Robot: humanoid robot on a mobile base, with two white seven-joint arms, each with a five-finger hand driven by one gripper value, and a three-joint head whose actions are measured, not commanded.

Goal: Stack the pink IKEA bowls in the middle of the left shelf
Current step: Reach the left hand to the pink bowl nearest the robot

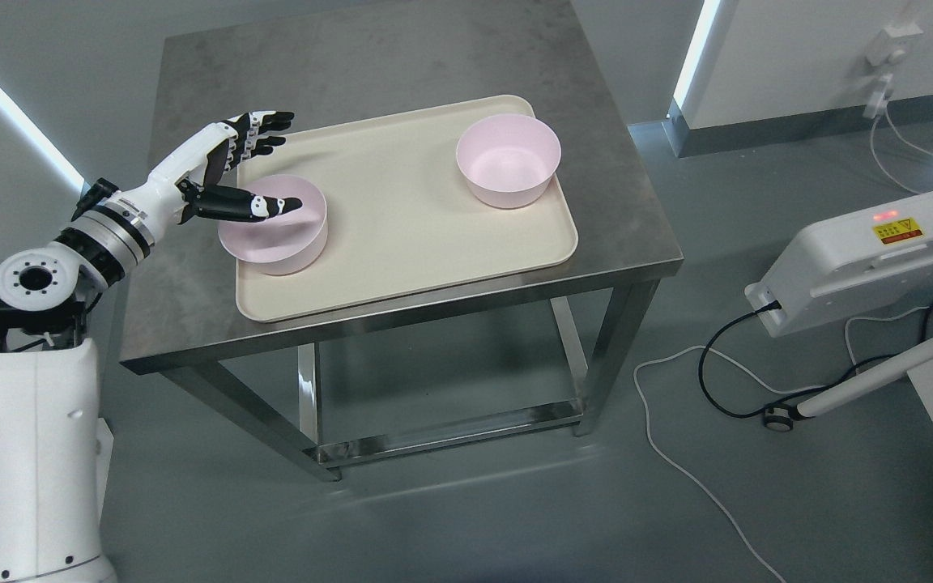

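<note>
Pink bowl at tray's left edge sits under the left hand, fingers spread, gripping nothing.

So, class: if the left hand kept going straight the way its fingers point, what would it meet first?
Probably the far bowl: the left hand points right across the tray, above the near bowl. Depth is unclear, so it may pass behind.

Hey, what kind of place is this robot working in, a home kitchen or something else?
Probably a robotics test lab: a bare stainless steel table, a white power unit with loose cables on the grey floor, and strip-lit walls.
</note>
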